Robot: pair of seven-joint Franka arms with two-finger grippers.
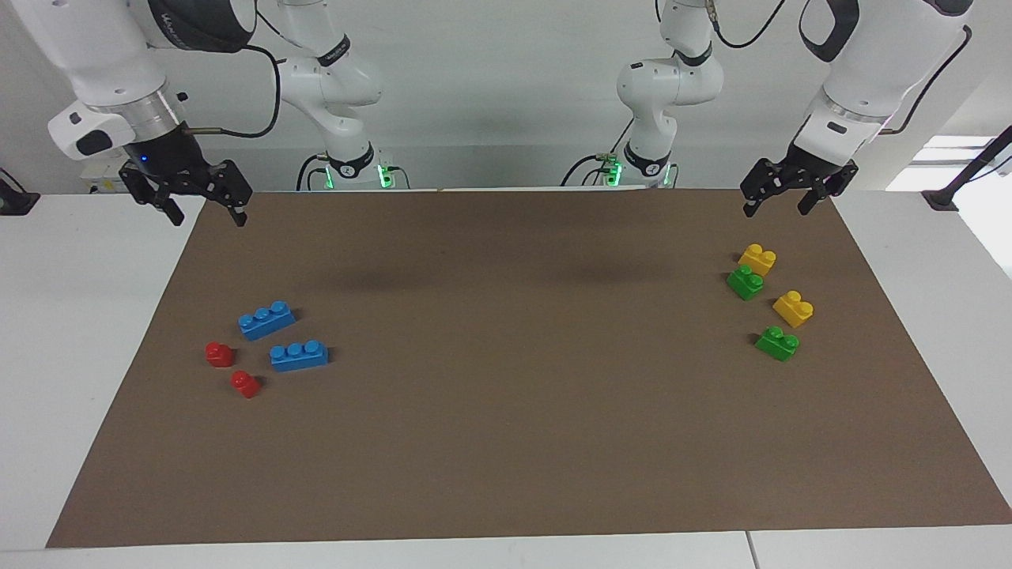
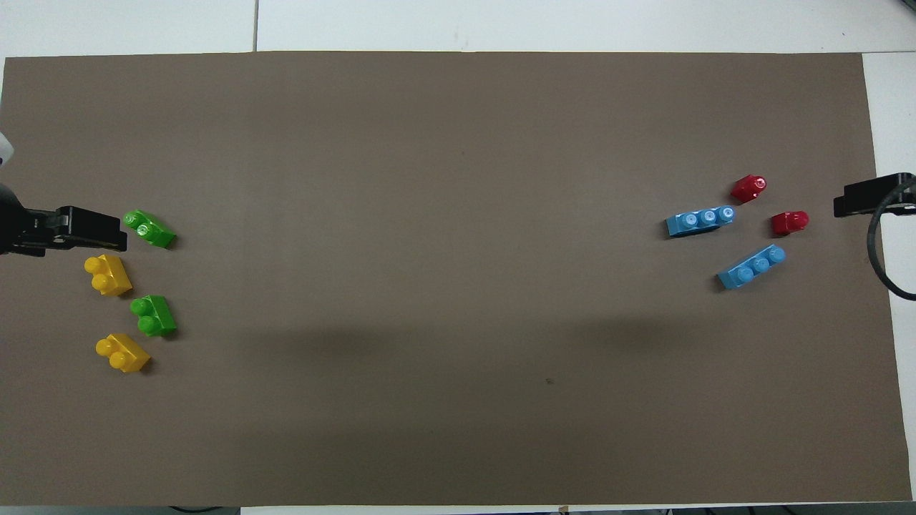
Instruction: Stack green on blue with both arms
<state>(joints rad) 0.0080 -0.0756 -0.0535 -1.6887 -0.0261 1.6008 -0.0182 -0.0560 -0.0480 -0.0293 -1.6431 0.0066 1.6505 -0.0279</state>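
Note:
Two green bricks lie on the brown mat toward the left arm's end, mixed with two yellow ones. In the overhead view they are the green bricks. Two blue three-stud bricks lie toward the right arm's end, also seen from overhead as blue bricks. My left gripper hangs open and empty above the mat's left end, apart from the green bricks. My right gripper hangs open and empty over the mat's right end.
Two yellow two-stud bricks sit beside the green ones. Two small red bricks lie beside the blue ones, toward the table's end. White table surrounds the mat.

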